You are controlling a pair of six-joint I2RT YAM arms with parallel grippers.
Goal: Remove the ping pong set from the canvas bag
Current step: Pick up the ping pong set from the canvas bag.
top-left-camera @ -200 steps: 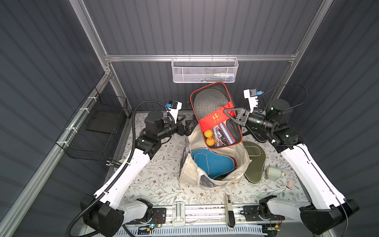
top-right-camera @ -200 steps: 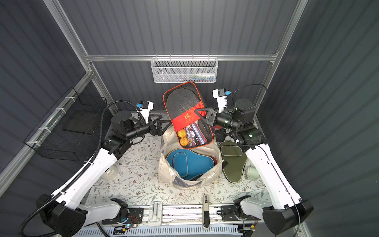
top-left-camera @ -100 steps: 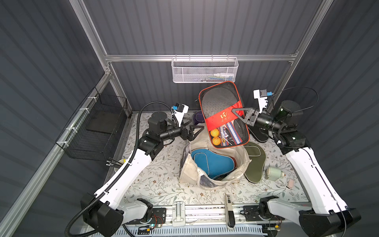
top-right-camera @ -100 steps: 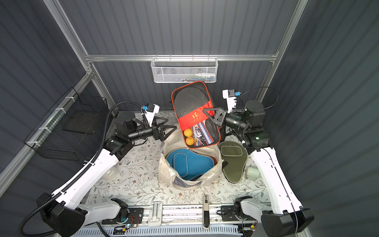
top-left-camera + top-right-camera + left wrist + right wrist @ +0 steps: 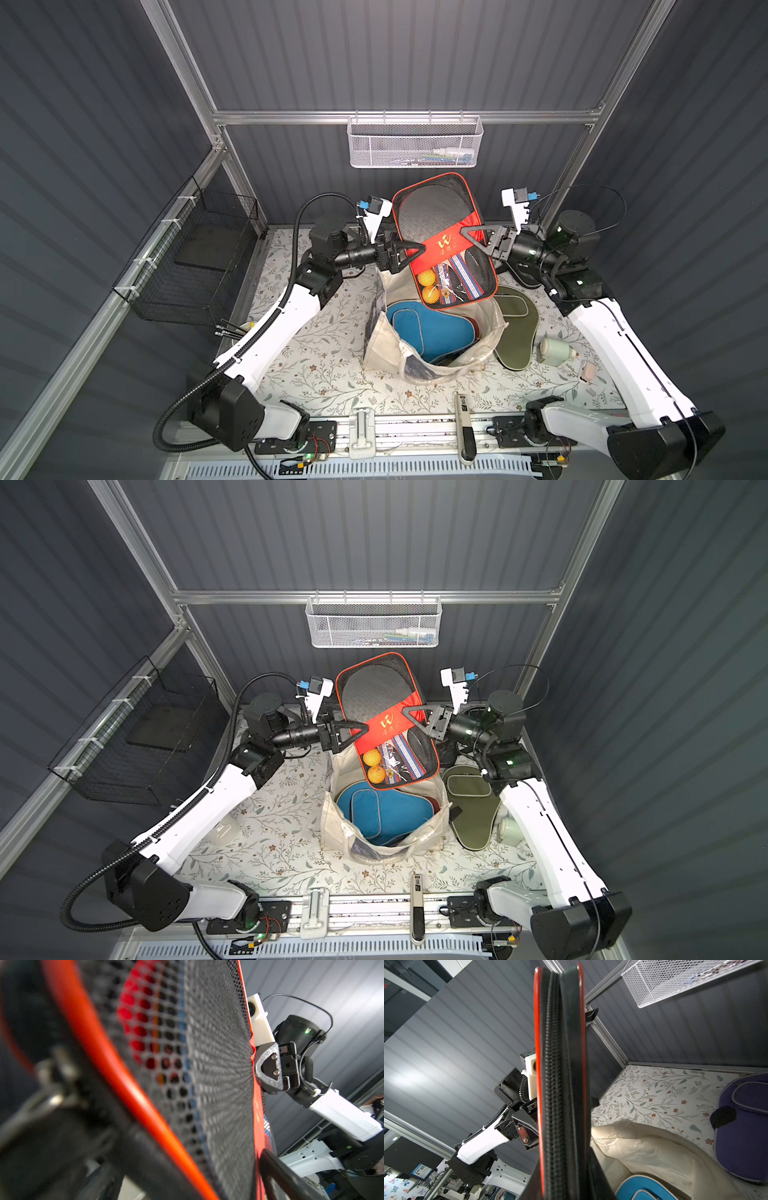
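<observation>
Holding arm: right gripper (image 5: 478, 240), fingers narrow, pinching the right long edge of the rectangular pack (image 5: 434, 212).
Pack position: raised over the far rim of the canvas bag (image 5: 380, 345); its lower end overlaps the mouth, and clearance cannot be told.
Long axis: steep, upper end toward the back wall.
Left gripper (image 5: 409, 254): fingers wide, set at the opposite long edge and appearing to straddle it, not closed.
Key relation: the pack lies between both arms; only the right arm bears it.
Remaining: blue paddle case (image 5: 419, 328) inside the bag; olive case (image 5: 515, 332) on the desk (image 5: 324, 345).
</observation>
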